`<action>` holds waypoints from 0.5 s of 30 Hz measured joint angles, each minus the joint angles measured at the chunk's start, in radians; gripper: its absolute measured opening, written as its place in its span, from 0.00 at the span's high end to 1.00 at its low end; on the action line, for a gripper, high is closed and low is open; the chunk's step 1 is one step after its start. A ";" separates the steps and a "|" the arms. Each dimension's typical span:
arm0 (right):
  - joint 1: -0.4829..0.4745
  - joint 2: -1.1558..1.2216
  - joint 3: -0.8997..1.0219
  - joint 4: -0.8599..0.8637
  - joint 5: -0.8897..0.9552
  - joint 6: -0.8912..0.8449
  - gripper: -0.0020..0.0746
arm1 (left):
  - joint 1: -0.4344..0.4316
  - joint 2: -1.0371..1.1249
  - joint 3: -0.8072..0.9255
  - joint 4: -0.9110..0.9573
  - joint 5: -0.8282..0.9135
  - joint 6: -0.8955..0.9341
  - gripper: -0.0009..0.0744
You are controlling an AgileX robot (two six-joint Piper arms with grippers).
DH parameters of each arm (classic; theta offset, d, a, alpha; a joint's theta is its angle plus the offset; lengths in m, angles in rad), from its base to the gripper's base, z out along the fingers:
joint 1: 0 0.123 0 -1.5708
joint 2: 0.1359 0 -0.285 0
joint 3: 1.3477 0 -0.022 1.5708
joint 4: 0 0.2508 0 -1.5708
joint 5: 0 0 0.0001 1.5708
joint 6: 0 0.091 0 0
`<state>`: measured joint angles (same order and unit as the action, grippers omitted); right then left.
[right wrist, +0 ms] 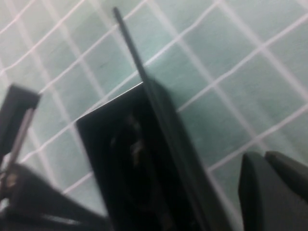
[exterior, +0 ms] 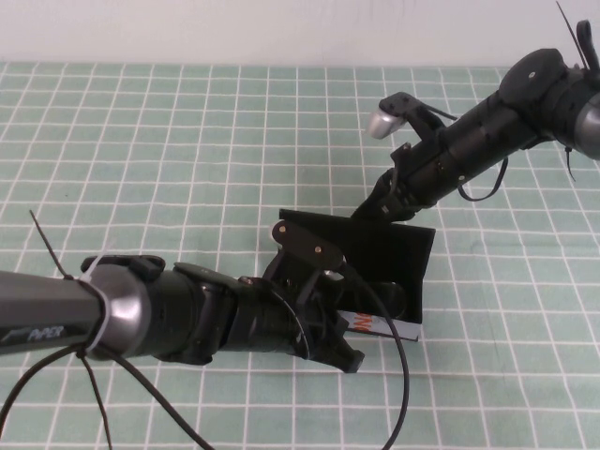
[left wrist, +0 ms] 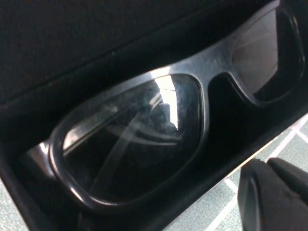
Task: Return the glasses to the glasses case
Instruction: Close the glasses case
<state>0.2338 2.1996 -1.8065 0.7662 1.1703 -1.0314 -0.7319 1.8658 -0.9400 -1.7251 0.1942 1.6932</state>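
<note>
The glasses (left wrist: 144,139) lie inside the glasses case (exterior: 412,246) at the tabletop's centre, the left gripper (exterior: 333,328) at its 7 o'clock with fingers I cannot tell, the right gripper (exterior: 380,208), clenched, at 12 o'clock pushing the lid, which may slip and fall on the left fingers.

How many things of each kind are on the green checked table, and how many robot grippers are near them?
Black plastic-framed glasses, lying inside the case: 1
Black rectangular glasses case, lid open: 1
Grippers: 2, the left gripper at the case's front, the right gripper behind the lid
Total: 4
</note>
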 joint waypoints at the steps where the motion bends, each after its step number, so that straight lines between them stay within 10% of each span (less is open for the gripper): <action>1: 0.000 0.000 0.000 0.004 0.014 -0.002 0.99 | 0.000 0.000 0.000 0.000 0.000 0.000 0.99; 15: 0.085 0.000 0.017 -0.021 0.030 0.041 0.99 | 0.000 0.000 0.000 -0.002 -0.049 0.000 0.99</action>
<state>0.3185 2.1996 -1.7895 0.7452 1.1999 -0.9905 -0.7319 1.8658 -0.9400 -1.7273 0.1450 1.6932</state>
